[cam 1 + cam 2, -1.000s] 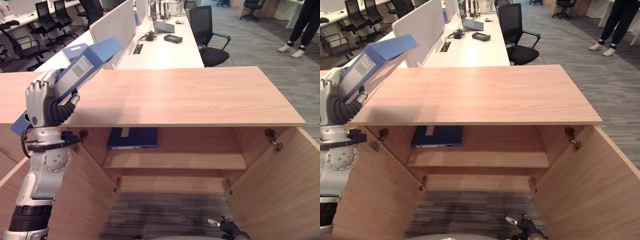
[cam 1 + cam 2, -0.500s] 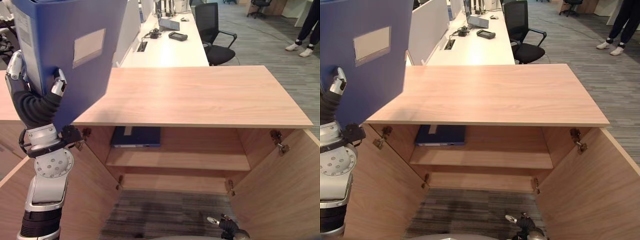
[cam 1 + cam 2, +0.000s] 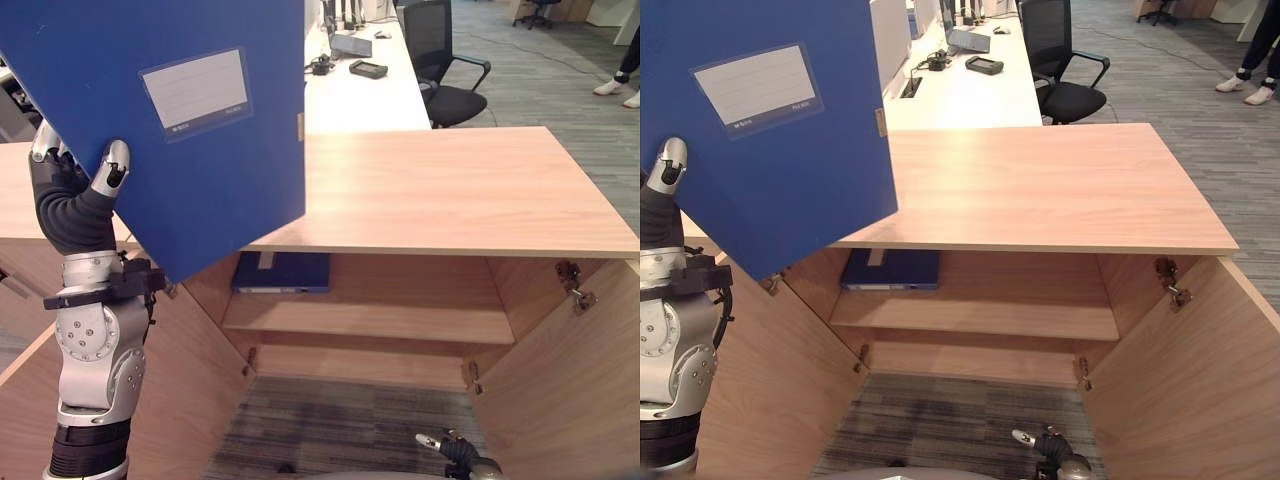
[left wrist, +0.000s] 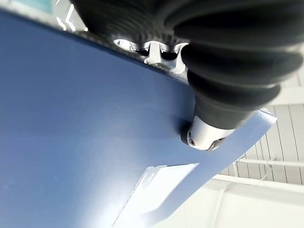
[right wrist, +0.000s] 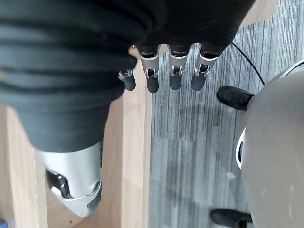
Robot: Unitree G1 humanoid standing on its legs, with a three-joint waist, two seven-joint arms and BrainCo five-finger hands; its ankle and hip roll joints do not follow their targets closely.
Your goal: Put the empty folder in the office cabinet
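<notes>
A large blue folder [image 3: 200, 150] with a white label stands upright in the air at the left, above the wooden cabinet's top [image 3: 450, 190]. My left hand [image 3: 72, 208] is shut on its lower left edge, thumb [image 3: 113, 165] on the front and fingers behind; the left wrist view shows that thumb [image 4: 204, 135] pressed on the blue cover [image 4: 85, 133]. Both cabinet doors are swung open. On the upper shelf [image 3: 380, 320] lies a second blue folder [image 3: 283, 272], at its left end. My right hand [image 3: 455, 462] hangs low before the cabinet, fingers [image 5: 161, 76] relaxed and empty.
The left door [image 3: 190, 370] and right door [image 3: 570, 380] flank the opening, with grey carpet [image 3: 340, 430] between them. Behind the cabinet a white desk [image 3: 360, 85] carries small devices, and a black office chair [image 3: 445, 60] stands beside it. A person's legs [image 3: 625, 60] show far right.
My left hand has lifted the folder from a slant over the cabinet's left corner to upright and swung it further right. The camera has shifted slightly. My right hand stays put.
</notes>
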